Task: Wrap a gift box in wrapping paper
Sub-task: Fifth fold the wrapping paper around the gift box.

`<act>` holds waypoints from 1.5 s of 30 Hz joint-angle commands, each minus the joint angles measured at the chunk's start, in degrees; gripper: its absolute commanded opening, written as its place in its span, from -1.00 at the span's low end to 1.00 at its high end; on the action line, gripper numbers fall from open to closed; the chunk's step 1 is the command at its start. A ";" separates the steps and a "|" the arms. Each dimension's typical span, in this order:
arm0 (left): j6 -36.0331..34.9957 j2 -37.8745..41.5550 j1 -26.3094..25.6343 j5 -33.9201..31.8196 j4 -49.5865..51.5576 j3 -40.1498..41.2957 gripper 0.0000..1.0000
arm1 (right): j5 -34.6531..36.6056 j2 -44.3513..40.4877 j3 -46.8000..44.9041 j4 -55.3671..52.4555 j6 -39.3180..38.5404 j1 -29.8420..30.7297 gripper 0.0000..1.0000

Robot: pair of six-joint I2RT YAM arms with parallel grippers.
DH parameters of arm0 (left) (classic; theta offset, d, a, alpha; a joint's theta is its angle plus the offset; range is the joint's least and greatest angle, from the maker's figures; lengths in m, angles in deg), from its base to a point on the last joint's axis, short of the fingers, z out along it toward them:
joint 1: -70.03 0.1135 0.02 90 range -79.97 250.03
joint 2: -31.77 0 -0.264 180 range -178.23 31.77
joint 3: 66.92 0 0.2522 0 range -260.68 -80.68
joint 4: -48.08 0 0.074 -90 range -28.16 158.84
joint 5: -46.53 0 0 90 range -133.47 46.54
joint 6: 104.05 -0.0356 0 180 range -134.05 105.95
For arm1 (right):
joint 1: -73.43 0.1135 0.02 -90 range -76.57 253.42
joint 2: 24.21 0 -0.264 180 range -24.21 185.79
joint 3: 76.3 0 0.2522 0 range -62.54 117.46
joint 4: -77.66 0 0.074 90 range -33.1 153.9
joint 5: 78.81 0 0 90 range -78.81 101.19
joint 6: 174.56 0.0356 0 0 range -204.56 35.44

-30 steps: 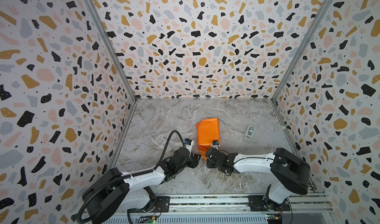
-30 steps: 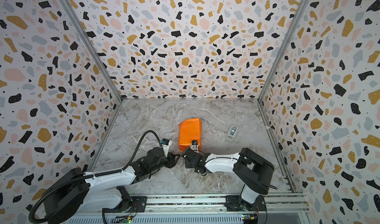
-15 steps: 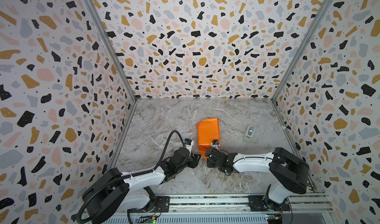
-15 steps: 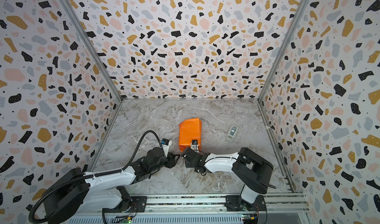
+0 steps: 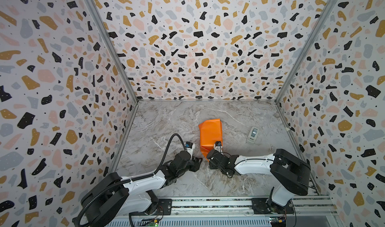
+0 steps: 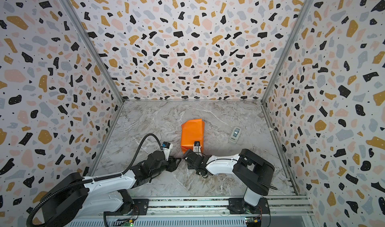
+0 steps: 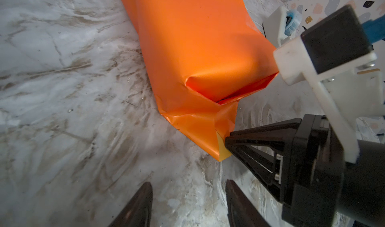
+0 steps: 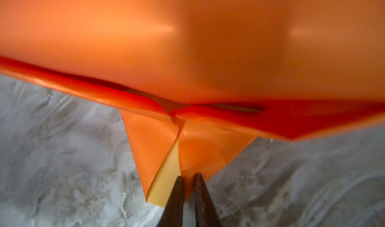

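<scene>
Right gripper (image 8: pixel 188 177): jaws nearly together, pinching the pointed tip of the end flap of the wrapping paper (image 8: pixel 187 38). A strip of the yellow underside shows just beside the fingertips.

Left gripper (image 7: pixel 188 184): jaws apart, holding nothing. It hangs over the marble table (image 5: pixel 166 121) near that same flap, not touching it.

The paper is a long folded bundle, orange face out, flat on the table. Its near end is creased into a point, with a dark slit between the layers.

Gift box: hidden; the paper covers the whole bundle.

Small white device (image 5: pixel 252 135): well apart from the bundle, on the right arm's side.
</scene>
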 commanded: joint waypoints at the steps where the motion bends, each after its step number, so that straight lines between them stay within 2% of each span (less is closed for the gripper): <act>1: 0.60 0.76 0.19 0.37 -1.92 0.84 0.14 | -1.41 2.05 -0.59 -5.62 -0.33 -0.11 -0.81; 9: 1.80 -0.75 0.14 2.94 -5.01 1.16 0.16 | -3.41 -1.83 -1.71 -1.20 -0.61 -1.75 -1.00; 14: 4.08 -4.45 0.16 7.30 -12.15 2.13 0.19 | -6.28 -3.22 -2.73 1.77 -0.47 -3.41 -1.00; 17: 2.61 -6.30 0.16 8.82 -14.80 1.92 0.17 | -7.57 -4.50 -3.61 3.17 0.10 -4.26 -1.00; 19: -0.93 -6.27 0.11 7.59 -14.23 1.24 0.08 | -8.79 -5.60 -4.32 3.93 0.54 -4.85 -1.00; 26: -13.64 -4.64 -0.30 2.93 -17.89 2.47 0.06 | -13.34 -7.38 -6.86 7.42 1.38 -7.68 -1.00; 32: -26.13 -8.46 -4.82 -3.39 -18.85 -0.05 0.09 | -14.62 -10.03 -8.88 8.42 0.79 -9.29 -1.00; 45: -50.29 -16.12 -6.11 -1.85 -27.40 -0.49 0.06 | -18.62 -13.06 -11.64 11.18 -0.72 -12.64 -1.00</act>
